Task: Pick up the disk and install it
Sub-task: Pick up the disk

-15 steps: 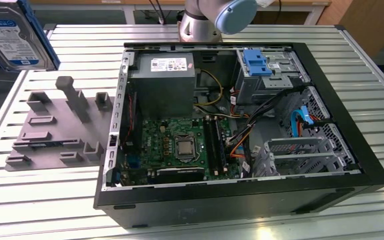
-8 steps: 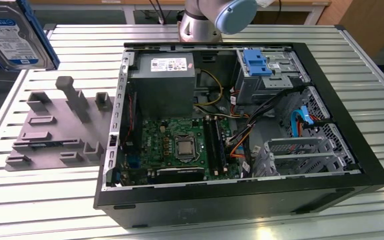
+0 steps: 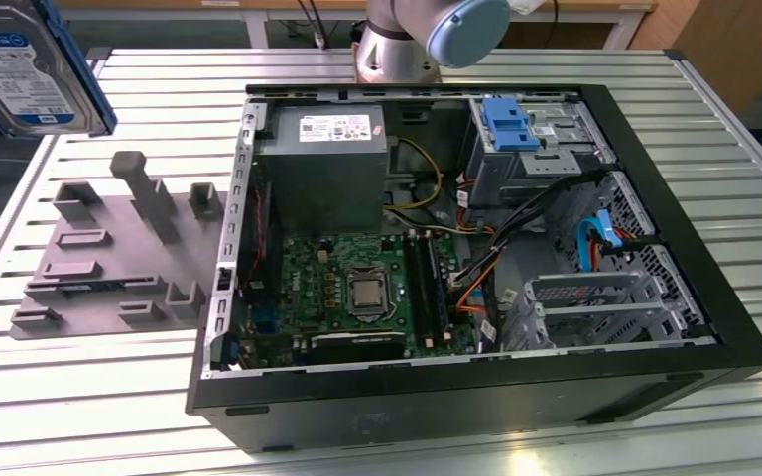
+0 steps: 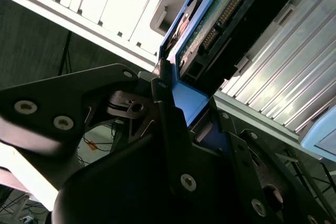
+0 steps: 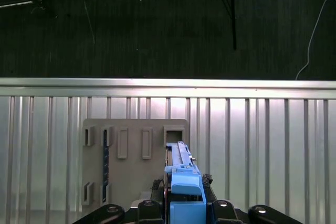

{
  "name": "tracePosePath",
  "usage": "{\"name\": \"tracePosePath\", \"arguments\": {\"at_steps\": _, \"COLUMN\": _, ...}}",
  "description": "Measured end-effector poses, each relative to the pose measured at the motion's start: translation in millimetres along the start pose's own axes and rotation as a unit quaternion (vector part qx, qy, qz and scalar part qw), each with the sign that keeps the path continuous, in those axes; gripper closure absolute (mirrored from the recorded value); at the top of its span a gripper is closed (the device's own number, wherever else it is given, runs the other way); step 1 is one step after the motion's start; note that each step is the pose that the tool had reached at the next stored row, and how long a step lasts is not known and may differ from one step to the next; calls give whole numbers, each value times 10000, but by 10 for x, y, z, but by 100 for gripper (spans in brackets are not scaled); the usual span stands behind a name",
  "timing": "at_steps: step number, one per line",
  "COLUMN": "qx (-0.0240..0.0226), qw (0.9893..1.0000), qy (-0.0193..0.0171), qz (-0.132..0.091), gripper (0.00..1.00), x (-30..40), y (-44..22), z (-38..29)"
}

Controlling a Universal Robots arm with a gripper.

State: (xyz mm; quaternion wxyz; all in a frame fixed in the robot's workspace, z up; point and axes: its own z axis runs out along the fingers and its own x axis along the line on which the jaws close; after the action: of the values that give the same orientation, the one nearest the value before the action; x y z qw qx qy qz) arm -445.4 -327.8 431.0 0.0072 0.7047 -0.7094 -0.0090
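Observation:
The disk, a silver drive with a white-and-blue label in a blue rail frame, hangs in the air at the exterior view's top left, well above the table. In the second wrist view my gripper is shut on the disk by its blue frame, with the circuit-board side showing. The first wrist view shows the disk edge-on between the black fingers, above a grey slotted holder plate.
An open computer case lies on the slatted metal table. Inside are a grey power-supply box, a motherboard and a bare blue bracket in the drive bay. The grey holder plate lies to the case's left.

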Motion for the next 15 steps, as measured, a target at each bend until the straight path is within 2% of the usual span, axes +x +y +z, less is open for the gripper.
{"name": "tracePosePath", "arguments": {"at_steps": 15, "qx": 0, "qw": 10000, "qy": 0, "qz": 0, "gripper": 64, "x": 0, "y": 1, "z": -43}}
